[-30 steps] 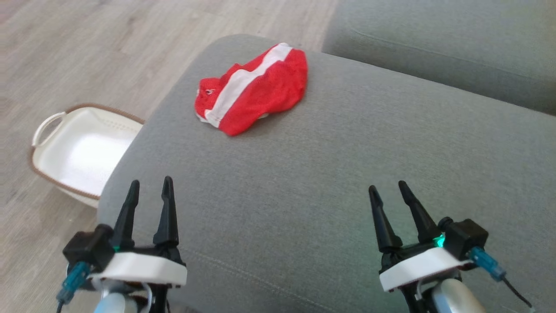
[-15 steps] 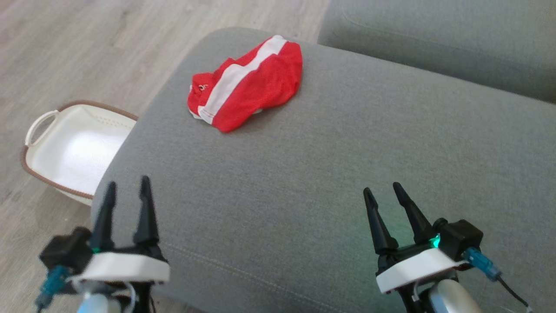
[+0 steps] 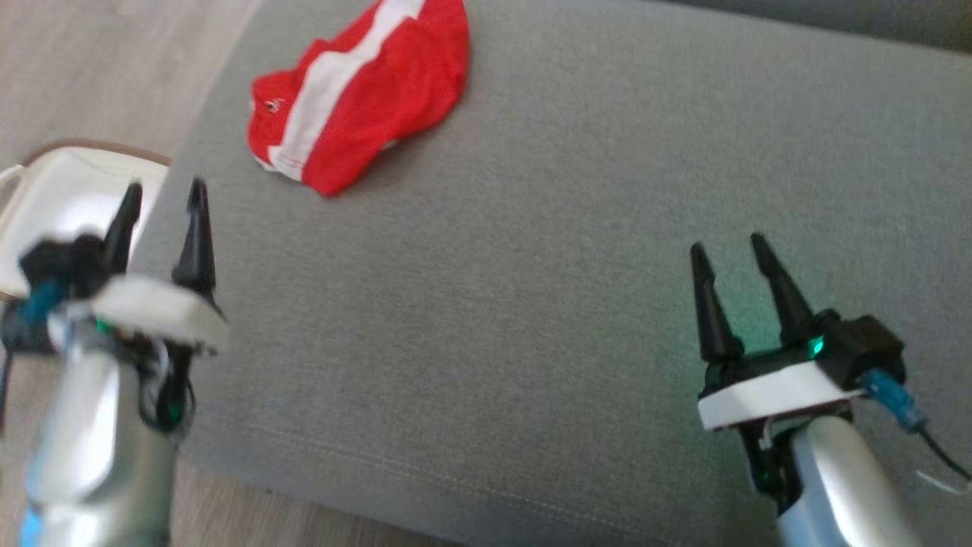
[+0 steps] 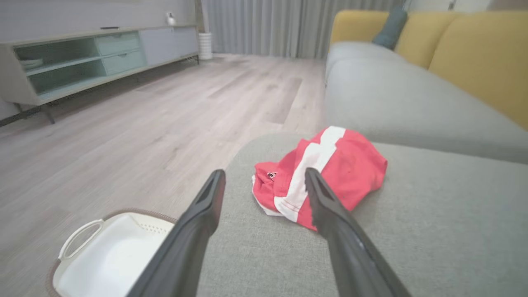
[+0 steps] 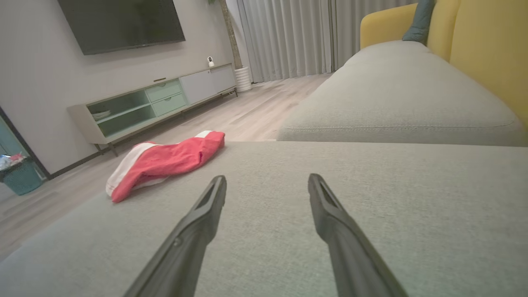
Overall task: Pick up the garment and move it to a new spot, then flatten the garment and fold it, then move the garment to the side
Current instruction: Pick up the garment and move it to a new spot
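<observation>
The red-and-white garment [image 3: 357, 91] is lying crumpled at the upper left of the head view, on the grey sofa cushion [image 3: 531, 266], near the white basket [image 3: 45, 205]. Since 1 second ago the camera is shifting, and the left gripper [image 3: 165, 186] is closing on the garment, its 2 fingers apart and empty. The right gripper [image 3: 725, 243] is hovering at the lower right, fingers likewise apart. The pickup is likely starting.

Before me lay a grey sofa cushion [image 3: 531, 266], and on it, near its far left corner, a crumpled red garment [image 3: 402, 91] (one white stripe ran along it). Beside the cushion, on the wooden floor [image 4: 123, 123], stood a white basket [image 4: 115, 255].
</observation>
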Available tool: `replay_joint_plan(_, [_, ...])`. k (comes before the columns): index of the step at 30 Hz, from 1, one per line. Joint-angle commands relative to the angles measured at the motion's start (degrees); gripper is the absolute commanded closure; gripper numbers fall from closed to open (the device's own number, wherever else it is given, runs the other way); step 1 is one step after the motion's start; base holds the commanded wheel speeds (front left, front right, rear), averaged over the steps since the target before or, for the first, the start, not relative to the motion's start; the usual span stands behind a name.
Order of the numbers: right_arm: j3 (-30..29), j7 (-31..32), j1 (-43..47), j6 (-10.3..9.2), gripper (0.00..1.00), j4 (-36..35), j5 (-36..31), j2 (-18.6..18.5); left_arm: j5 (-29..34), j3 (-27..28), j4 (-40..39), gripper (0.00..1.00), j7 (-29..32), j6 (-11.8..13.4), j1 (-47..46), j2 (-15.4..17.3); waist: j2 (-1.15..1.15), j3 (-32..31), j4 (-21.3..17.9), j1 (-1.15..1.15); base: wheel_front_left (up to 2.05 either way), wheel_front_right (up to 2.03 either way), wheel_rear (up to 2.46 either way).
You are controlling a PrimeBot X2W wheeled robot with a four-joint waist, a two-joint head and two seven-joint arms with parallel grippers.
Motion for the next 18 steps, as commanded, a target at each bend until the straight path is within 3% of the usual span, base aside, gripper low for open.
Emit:
replay_joint_plan(1, [0.4,-0.6,-2.5,-0.05,0.0,-2.4,-1.1,-0.1,-0.1,0.4,0.7,0.0,1.6,-0.3,-5.6,3.4,0.0,3.4,-2.4,0.0,0.0,0.0,0.0])
replay_joint_plan(5, [-2.1,-0.1,-4.4,-0.05,0.0,-4.3,-2.9,-0.1,-2.2,-5.5,9.1,0.0,7.1,-0.8,-14.8,7.9,0.0,6.8,-4.3,0.0,0.0,0.0,0.0])
replay_joint_plan(12, [-3.6,0.8,-6.9,-0.05,0.0,-7.2,-4.2,-0.1,-13.0,-20.3,18.2,0.0,16.1,-0.8,-26.6,15.7,0.0,11.7,-8.0,0.0,0.0,0.0,0.0])
replay_joint_plan(18, [-3.7,0.7,-7.6,-0.05,0.0,-8.6,-4.2,-0.1,-17.8,-27.4,25.4,0.0,20.9,-0.8,-32.7,20.5,0.0,14.2,-11.0,0.0,0.0,0.0,0.0])
